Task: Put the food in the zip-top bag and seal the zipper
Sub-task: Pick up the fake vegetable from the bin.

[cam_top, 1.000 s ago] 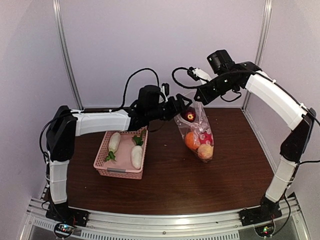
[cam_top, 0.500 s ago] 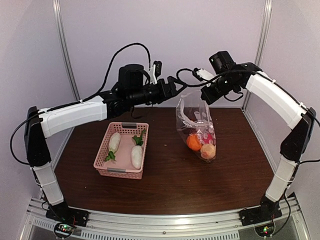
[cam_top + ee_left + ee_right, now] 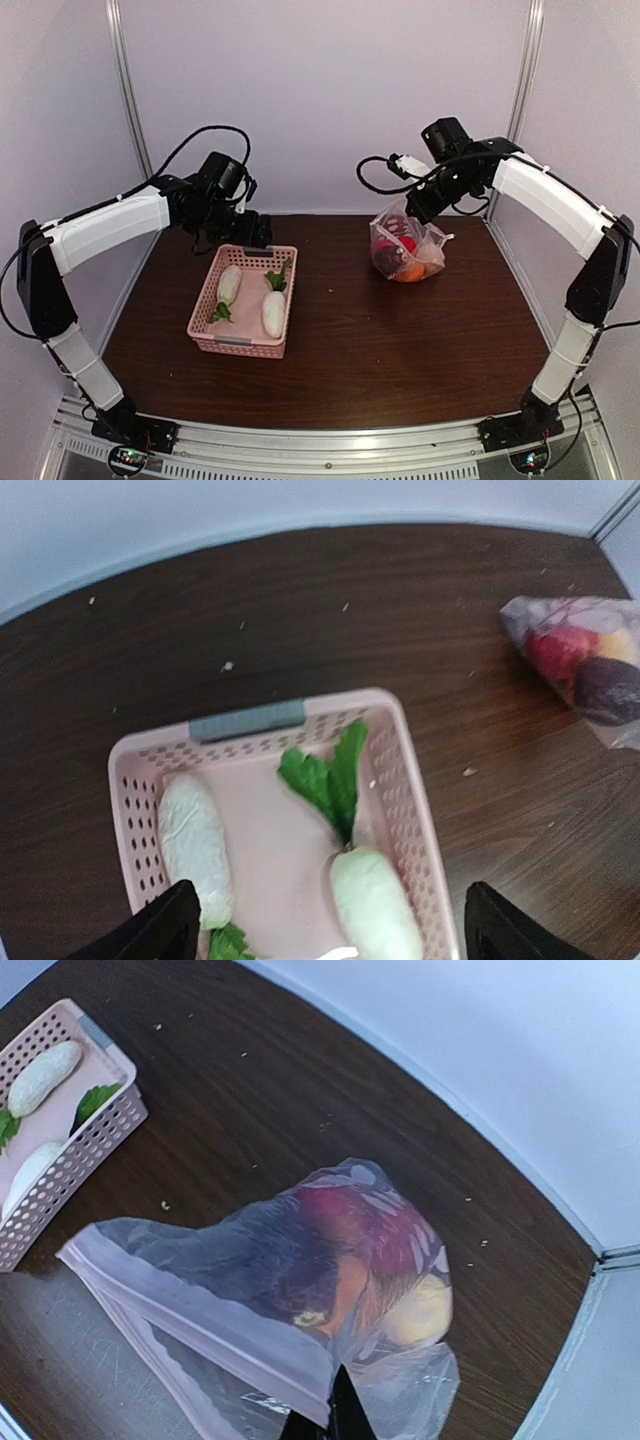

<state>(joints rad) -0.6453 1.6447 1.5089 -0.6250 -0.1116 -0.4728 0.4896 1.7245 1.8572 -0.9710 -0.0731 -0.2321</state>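
Dark brown wooden surface [image 3: 380, 340] carries everything. Below your left tool [image 3: 255, 232], its jaws wide apart, sits the pink lattice basket [image 3: 235, 346]. Your right tool [image 3: 418, 207] is clamped on the mouth of the clear polka-dot plastic bag [image 3: 405, 248], which rests beneath it. Two white green-leaved radishes [image 3: 195, 845] lie in the basket; red, maroon and orange round pieces [image 3: 345, 1215] fill the bag.

The zip-top bag [image 3: 200, 1260] slumps, holding round fruits [image 3: 345, 1225] (red, maroon, orange); two radishes [image 3: 195, 845] lie outside.
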